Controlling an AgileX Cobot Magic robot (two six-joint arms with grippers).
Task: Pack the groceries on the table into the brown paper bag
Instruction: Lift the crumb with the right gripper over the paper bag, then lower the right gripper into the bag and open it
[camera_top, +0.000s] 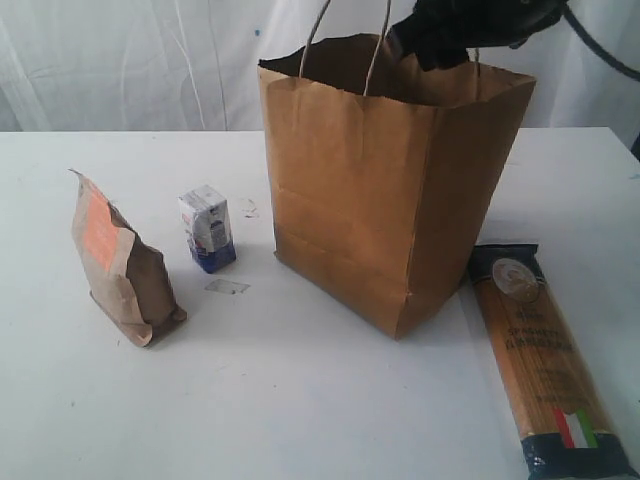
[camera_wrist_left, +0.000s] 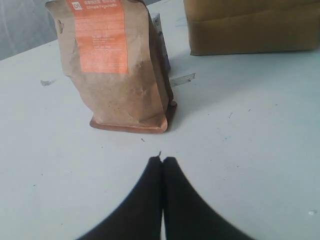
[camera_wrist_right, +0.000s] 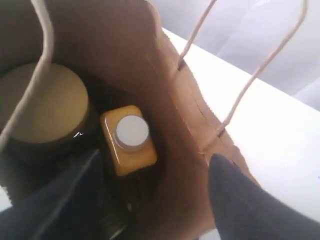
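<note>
The large flat white tabletop (camera_top: 300, 400) lay under everything. On it the tall brown kraft paper bag (camera_top: 380, 200) stood upright, and the long spaghetti packet (camera_top: 545, 360) lay flat just beside its right side. Well to the left stood the brown orange-labelled pouch (camera_top: 125, 265). Inside the bag sat the clear jar with olive-tan lid (camera_wrist_right: 45, 107) and, just beside it, the yellow-grain bottle with white cap (camera_wrist_right: 131, 140). The small white-blue carton (camera_top: 208, 230) stood between pouch and bag. My right gripper (camera_wrist_right: 155, 157) hung at the bag's mouth, jaws apart. My left gripper (camera_wrist_left: 162, 161) was pressed together near the pouch, holding nothing.
</note>
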